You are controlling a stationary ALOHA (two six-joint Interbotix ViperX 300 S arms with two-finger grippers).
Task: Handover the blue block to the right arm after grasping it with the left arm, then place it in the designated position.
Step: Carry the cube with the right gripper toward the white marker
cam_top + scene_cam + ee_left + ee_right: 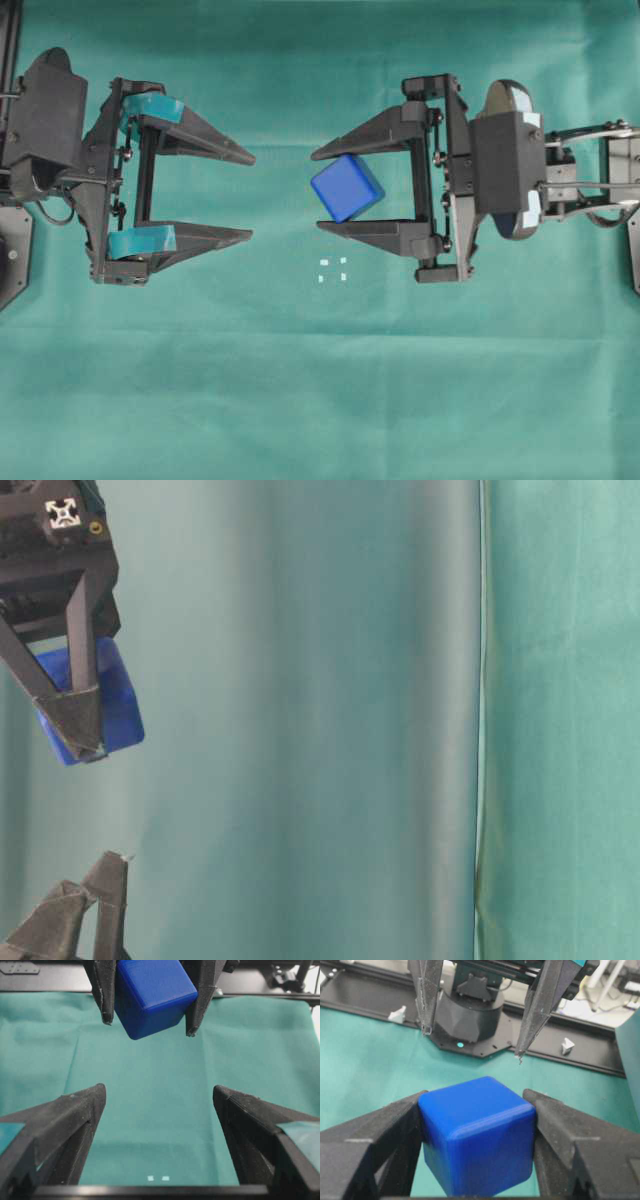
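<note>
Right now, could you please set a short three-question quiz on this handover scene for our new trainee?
1. True or false: the left gripper is empty, its jaws wide open.
2. Which gripper holds the blue block?
A. the left gripper
B. the right gripper
C. neither
3. Fill in: in the overhead view the four white marks on the green cloth are ____ by the block.

Key
1. True.
2. B: its all-black fingers press the block's two sides.
3. Uncovered: the block is held away from them, tilted.
</note>
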